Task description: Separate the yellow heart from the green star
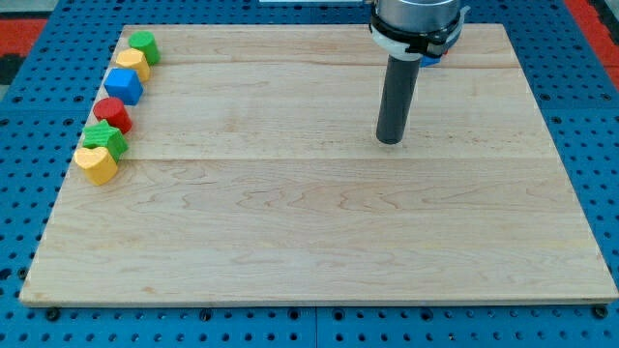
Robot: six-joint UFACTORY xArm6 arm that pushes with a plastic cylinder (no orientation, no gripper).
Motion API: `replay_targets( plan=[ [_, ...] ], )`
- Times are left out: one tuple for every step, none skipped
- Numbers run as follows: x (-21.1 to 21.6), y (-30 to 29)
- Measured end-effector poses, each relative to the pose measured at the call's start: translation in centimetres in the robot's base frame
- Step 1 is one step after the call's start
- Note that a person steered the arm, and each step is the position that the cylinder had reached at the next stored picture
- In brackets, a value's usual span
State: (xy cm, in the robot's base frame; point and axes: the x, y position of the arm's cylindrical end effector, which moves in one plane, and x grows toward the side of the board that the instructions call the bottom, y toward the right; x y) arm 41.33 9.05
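Note:
The yellow heart (96,163) lies at the board's left edge, lowest in a line of blocks. The green star (104,139) sits just above it, touching it. My tip (389,141) rests on the board in the upper right part of the view, far to the right of both blocks and touching no block.
Above the green star the line goes on up the left edge: a red block (112,114), a blue block (124,86), a yellow block (132,64) and a green block (145,46). The wooden board (319,242) lies on a blue pegboard. A blue block (432,58) peeks out behind the rod.

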Motion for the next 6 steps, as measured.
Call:
replay_targets(
  plan=[
    [0.9,-2.8],
    [0.9,-4.3],
    [1.2,-4.7],
    [6.4,-10.3],
    [11.1,-19.6],
    [10.6,-29.8]
  ],
)
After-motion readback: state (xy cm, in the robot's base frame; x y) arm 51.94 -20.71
